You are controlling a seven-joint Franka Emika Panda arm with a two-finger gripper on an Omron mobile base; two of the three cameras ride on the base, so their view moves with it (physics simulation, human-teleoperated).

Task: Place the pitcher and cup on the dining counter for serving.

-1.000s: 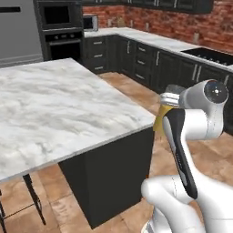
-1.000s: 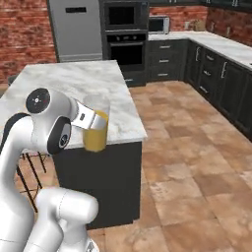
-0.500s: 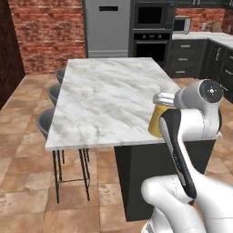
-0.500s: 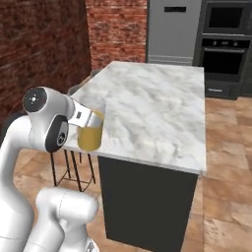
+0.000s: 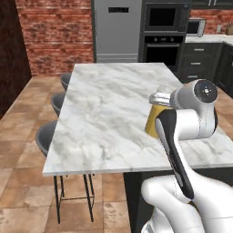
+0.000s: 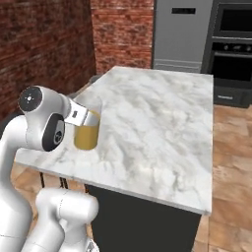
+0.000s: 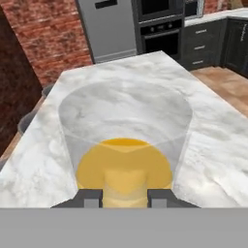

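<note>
Base has swung round: a second ago the white-grey veined marble tabletop of the dining island (image 5: 109,113) sat off to one side with the dark wall cabinets ahead. Now we face straight down its length toward the steel fridge (image 5: 117,29) and black ovens (image 5: 164,34), grey round-backed stools (image 5: 48,136) on the left.

The tall clear glass pitcher with orange-yellow juice in its lower half (image 6: 87,129) hasn't shifted relative to the arm. Tool (image 7: 125,196) is clamped on the pitcher well above its base, one dark fingertip (image 7: 92,197) either side. We hold the pitcher upright over the near end of the tabletop; can't tell whether its base touches the marble.

Our read: carry and approach look finished, so lower and release come next. Keep it inboard of the near edge. The cup is a separate trip.
</note>
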